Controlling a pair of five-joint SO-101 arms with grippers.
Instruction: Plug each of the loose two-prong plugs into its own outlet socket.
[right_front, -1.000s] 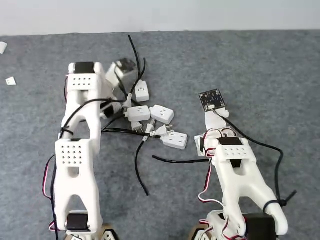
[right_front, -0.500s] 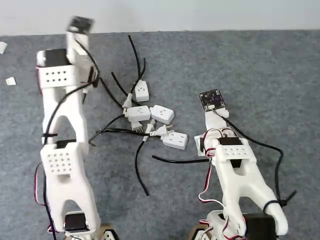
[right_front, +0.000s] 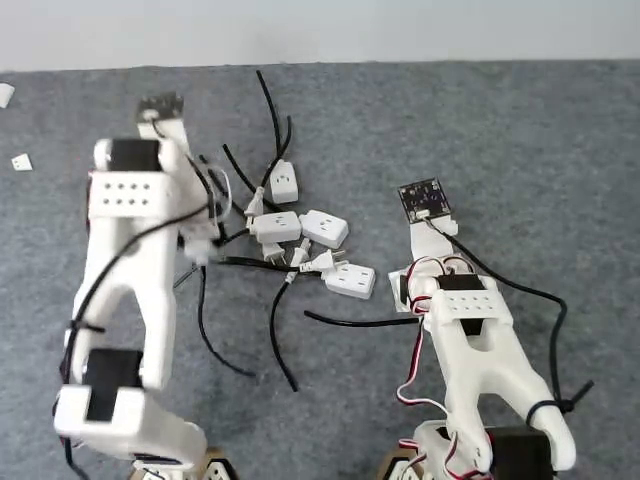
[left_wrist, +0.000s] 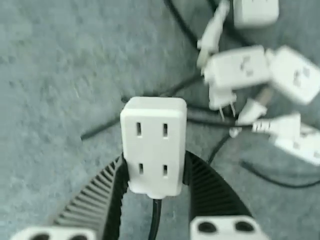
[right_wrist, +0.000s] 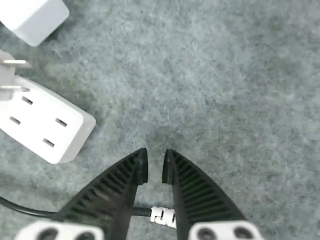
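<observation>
My left gripper (left_wrist: 154, 172) is shut on a white outlet socket block (left_wrist: 153, 142), its slotted face up and its black cable trailing down between the jaws. It hangs just left of the pile on the grey carpet. The pile holds white sockets (right_front: 276, 225) (right_front: 324, 228) (right_front: 350, 280) (right_front: 284, 181) and loose two-prong plugs (right_front: 318, 263) (left_wrist: 222, 100) on black cords. My right gripper (right_wrist: 154, 165) rests low on the carpet, slightly open with nothing in it, right of the nearest socket (right_wrist: 42, 125).
Black cables (right_front: 215, 345) loop across the carpet between the left arm (right_front: 130, 195) and the right arm (right_front: 462, 305). Small white scraps (right_front: 20, 161) lie at the far left edge. Bare carpet stretches to the right.
The left arm lifted away from the pile to the far left, then swung back down beside it, bringing the socket's cable to the front and right. The right arm kept still.
</observation>
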